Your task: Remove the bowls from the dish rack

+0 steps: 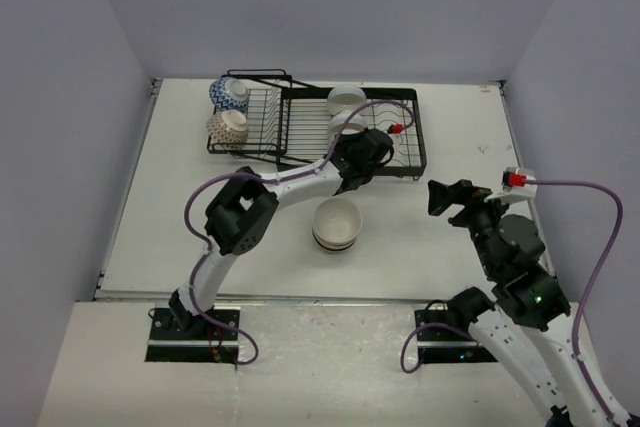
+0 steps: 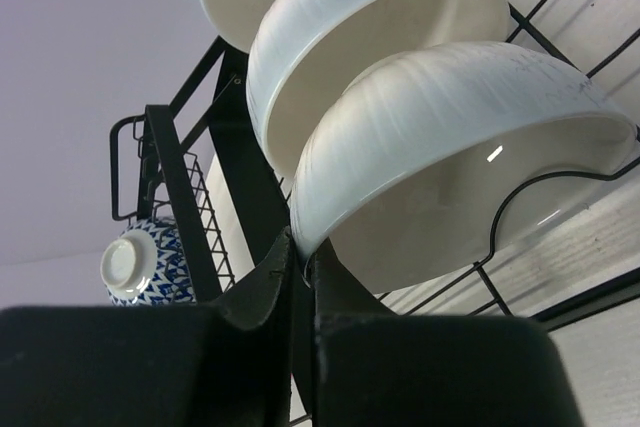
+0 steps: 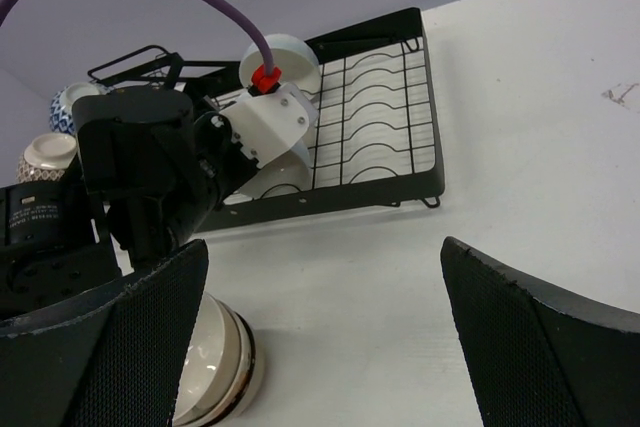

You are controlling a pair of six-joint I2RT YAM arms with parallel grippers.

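The black wire dish rack [image 1: 300, 137] stands at the back of the table. In the left wrist view three white bowls stand on edge in its slots, the nearest one [image 2: 450, 147] in front of the middle one [image 2: 370, 37]. My left gripper [image 2: 301, 252] is shut on the rim of the nearest white bowl, which still sits among the wires. In the top view the left gripper [image 1: 357, 144] is over the rack beside white bowls [image 1: 346, 98]. A blue-and-white bowl [image 1: 229, 94] and a tan bowl [image 1: 228, 127] sit in the rack's left section. My right gripper [image 3: 325, 332] is open and empty above the table.
A stack of cream bowls with a dark band [image 1: 337, 224] stands on the table in front of the rack, also in the right wrist view [image 3: 215, 367]. The left arm's wrist [image 3: 150, 177] reaches across the rack's near edge. The right gripper [image 1: 447, 197] hovers right of the stack.
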